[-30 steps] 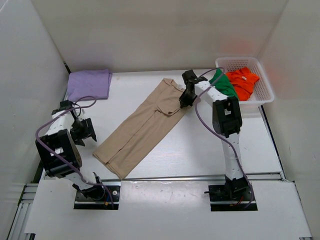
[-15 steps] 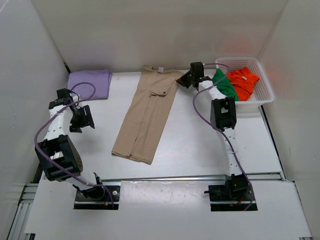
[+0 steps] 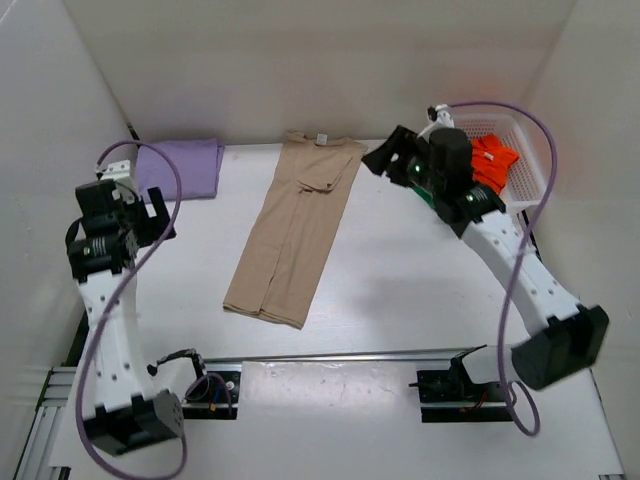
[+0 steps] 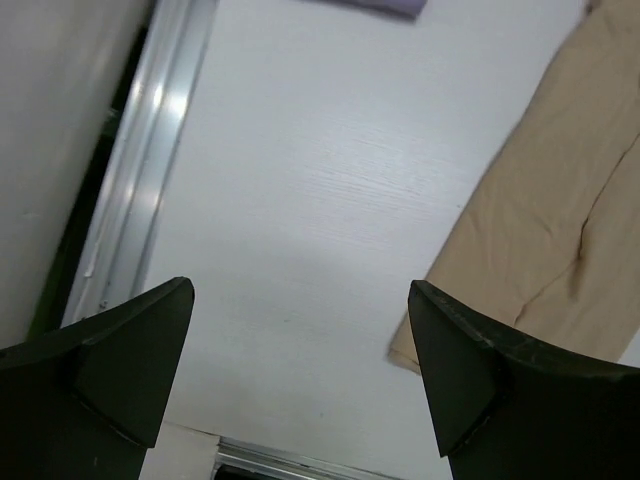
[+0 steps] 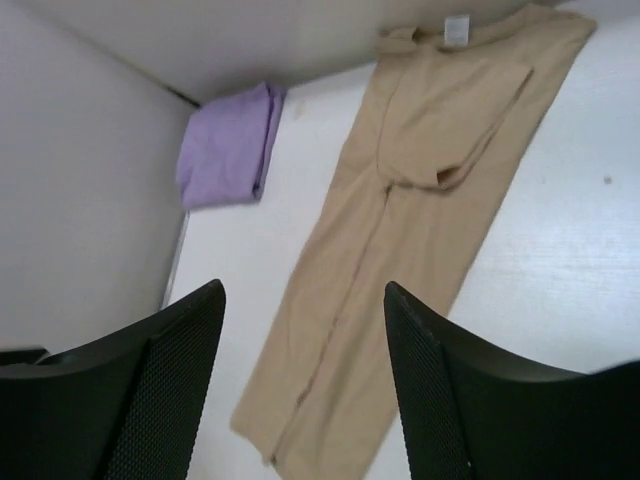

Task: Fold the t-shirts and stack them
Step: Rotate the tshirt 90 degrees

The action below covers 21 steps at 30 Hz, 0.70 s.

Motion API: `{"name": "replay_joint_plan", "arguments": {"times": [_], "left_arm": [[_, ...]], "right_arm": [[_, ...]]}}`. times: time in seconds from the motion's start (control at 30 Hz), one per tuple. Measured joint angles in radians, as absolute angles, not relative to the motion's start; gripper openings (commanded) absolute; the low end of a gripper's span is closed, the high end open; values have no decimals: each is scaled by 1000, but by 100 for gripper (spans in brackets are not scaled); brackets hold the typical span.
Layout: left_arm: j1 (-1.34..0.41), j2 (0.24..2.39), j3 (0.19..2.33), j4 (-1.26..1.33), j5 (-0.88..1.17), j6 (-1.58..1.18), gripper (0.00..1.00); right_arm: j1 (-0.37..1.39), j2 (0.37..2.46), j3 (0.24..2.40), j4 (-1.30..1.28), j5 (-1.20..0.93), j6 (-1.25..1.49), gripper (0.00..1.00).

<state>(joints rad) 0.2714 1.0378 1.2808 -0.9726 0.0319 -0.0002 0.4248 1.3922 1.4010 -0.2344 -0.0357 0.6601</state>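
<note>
The tan t-shirt [image 3: 295, 225], folded lengthwise into a long strip, lies flat from the back wall toward the table's front; it also shows in the wrist views [image 5: 400, 240] [image 4: 540, 230]. The lavender t-shirt [image 3: 185, 167] [image 5: 228, 145] lies folded in the back left corner. The orange-red t-shirt [image 3: 493, 160] sits in the basket; the right arm hides most of the green one. My left gripper [image 3: 150, 212] [image 4: 300, 300] hangs open high over bare table, left of the tan strip. My right gripper [image 3: 390, 158] [image 5: 302, 295] is raised, open and empty, right of the tan collar end.
A white lattice basket [image 3: 530, 175] stands at the back right against the wall. White walls close in the table on three sides. An aluminium rail [image 4: 140, 170] runs along the table's left edge.
The right gripper swung the tan t-shirt's collar end to the back wall, let go and opened. Both arms have risen off the table. The left jaws opened wider.
</note>
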Motion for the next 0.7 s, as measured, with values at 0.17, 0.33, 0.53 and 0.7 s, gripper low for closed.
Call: {"name": "replay_joint_plan", "arguments": {"times": [0.17, 0.33, 0.53, 0.7], "left_arm": [[295, 789, 1222, -974, 1, 0, 99], [295, 632, 1165, -965, 38, 0, 99], [295, 646, 1168, -1028, 86, 0, 99], [295, 635, 1199, -1103, 86, 0, 99]], "right_arm": [[503, 1206, 1095, -300, -2, 646, 72], [646, 1161, 872, -371, 12, 733, 70], [861, 1242, 728, -271, -11, 1022, 61], [977, 1455, 753, -176, 2, 1201, 59]]}}
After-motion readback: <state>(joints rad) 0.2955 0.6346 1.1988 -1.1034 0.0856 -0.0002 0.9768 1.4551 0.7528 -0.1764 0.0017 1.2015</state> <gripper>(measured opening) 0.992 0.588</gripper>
